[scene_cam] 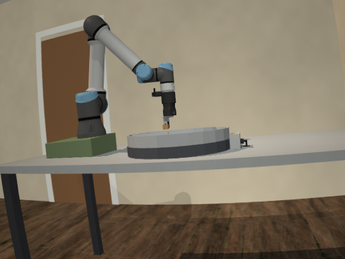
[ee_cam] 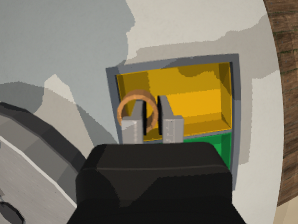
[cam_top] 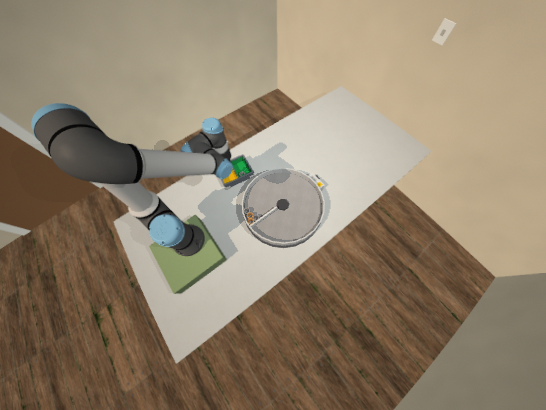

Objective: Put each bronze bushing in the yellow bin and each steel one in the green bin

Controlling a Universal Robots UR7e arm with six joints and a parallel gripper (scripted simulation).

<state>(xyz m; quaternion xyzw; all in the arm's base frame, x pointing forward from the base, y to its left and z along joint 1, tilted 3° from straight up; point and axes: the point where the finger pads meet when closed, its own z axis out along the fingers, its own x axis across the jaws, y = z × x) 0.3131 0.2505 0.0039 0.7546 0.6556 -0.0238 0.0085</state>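
Note:
My gripper (ee_cam: pixel 152 107) (scene_cam: pixel 165 122) is shut on a bronze bushing (ee_cam: pixel 133 106) (scene_cam: pixel 165 126), gripping its wall. It hangs over the left part of the yellow bin (ee_cam: pixel 193 103) (cam_top: pixel 230 176). The green bin (ee_cam: pixel 213 147) (cam_top: pixel 241 165) sits right next to the yellow one in the same grey tray. The turntable (cam_top: pixel 295 197) (scene_cam: pixel 177 143) (ee_cam: pixel 27 163) lies beside the bins. Against its white guide bar (cam_top: pixel 267 212), a few bushings (cam_top: pixel 250 216) rest near the rim, bronze and steel.
The arm's green base block (cam_top: pixel 192 267) (scene_cam: pixel 80 145) stands on the white table (cam_top: pixel 345 130) (scene_cam: pixel 284 148). A small device (cam_top: pixel 319 182) (scene_cam: pixel 241 142) sits at the turntable's far rim. The arm's wrist hides part of the bins in the top view.

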